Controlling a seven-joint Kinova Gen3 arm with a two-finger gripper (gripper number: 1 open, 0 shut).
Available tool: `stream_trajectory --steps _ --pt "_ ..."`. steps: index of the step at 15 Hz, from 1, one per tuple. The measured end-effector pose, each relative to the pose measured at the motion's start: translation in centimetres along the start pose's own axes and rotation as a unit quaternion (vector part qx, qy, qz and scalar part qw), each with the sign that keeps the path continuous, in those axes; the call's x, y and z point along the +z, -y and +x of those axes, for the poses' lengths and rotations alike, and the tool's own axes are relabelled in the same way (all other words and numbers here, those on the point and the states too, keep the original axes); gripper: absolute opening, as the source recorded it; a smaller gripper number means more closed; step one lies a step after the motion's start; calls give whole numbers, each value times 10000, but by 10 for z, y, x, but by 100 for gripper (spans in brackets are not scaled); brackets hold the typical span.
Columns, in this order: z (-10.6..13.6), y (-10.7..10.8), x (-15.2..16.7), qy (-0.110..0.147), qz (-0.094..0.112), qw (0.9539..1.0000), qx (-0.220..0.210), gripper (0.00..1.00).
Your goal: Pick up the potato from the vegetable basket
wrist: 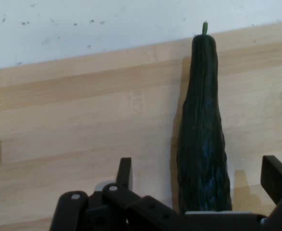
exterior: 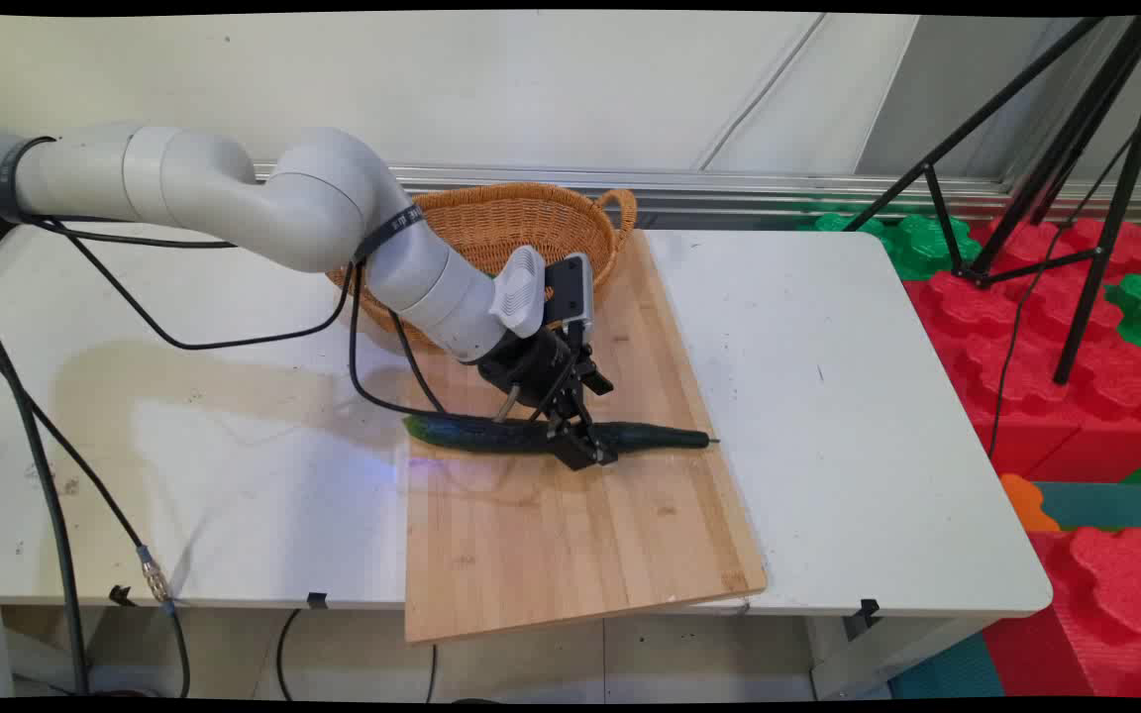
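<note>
A long dark green cucumber point(exterior: 466, 434) lies crosswise on a wooden cutting board point(exterior: 570, 555), its stem end pointing right, near the board's right edge. My black gripper point(exterior: 582, 448) is lowered onto it right of its middle, tilted down from the left. In the hand view the cucumber point(wrist: 201, 120) runs up from between my two fingers point(wrist: 125, 169), which stand apart on either side of it with gaps showing. The gripper point(wrist: 200, 173) is open and straddles the cucumber's thick part.
A woven wicker basket point(exterior: 521, 223) sits at the board's far end, partly behind the arm. The white table point(exterior: 828, 396) extends to both sides. Black cables point(exterior: 234, 342) hang over the left side. A black tripod point(exterior: 1076, 198) and red and green foam blocks point(exterior: 1076, 337) stand at right.
</note>
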Motion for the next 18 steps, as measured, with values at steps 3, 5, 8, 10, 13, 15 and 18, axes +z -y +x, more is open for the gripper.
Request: stream_trajectory --steps 3,5,8,10,13,15,18 --pt "2 1 -2 -60 11 10000 -62 100" --pt "4 1 -7 -123 10 9999 -72 100" --pt "2 1 -22 -209 -11 9998 -23 100" --pt "-3 3 -35 -258 -19 9997 6 100" --pt "-14 6 -60 -322 -27 9995 27 100" --pt "-22 8 -76 -357 -26 9994 21 100" --pt "-31 12 -97 -401 -13 9992 -11 100"
